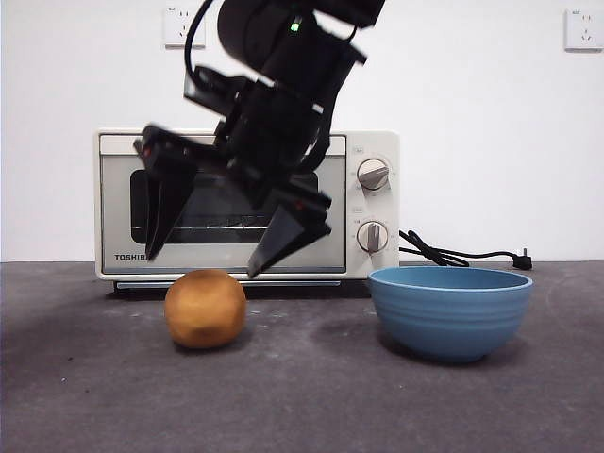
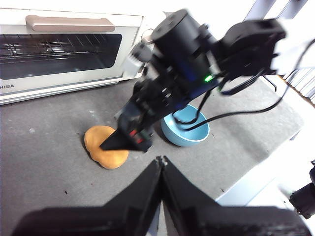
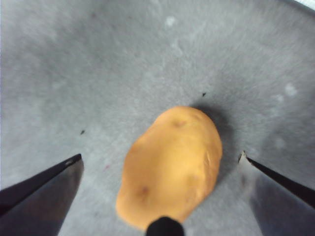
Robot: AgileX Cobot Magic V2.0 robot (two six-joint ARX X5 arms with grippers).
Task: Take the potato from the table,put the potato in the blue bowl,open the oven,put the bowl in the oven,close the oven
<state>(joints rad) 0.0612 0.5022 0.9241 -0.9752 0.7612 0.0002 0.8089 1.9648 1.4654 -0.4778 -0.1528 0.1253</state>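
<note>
The orange-tan potato [image 1: 205, 309] lies on the dark grey table [image 1: 311, 396], in front of the left half of the cream Toshiba oven [image 1: 113, 189], whose door is closed. My right gripper [image 1: 203, 262] hangs open just above the potato, one jaw to either side and neither touching it. In the right wrist view the potato [image 3: 172, 162] sits between the spread jaws of that gripper [image 3: 161, 157]. To the right stands the blue bowl [image 1: 449, 311], empty. My left gripper [image 2: 161, 160] is shut on nothing, held back high above the table.
A black cord [image 1: 462, 255] trails from the oven across the table behind the bowl. In the left wrist view the table's edge [image 2: 275, 142] runs close past the bowl [image 2: 187, 135]. Two knobs [image 1: 373, 175] sit on the oven's right side.
</note>
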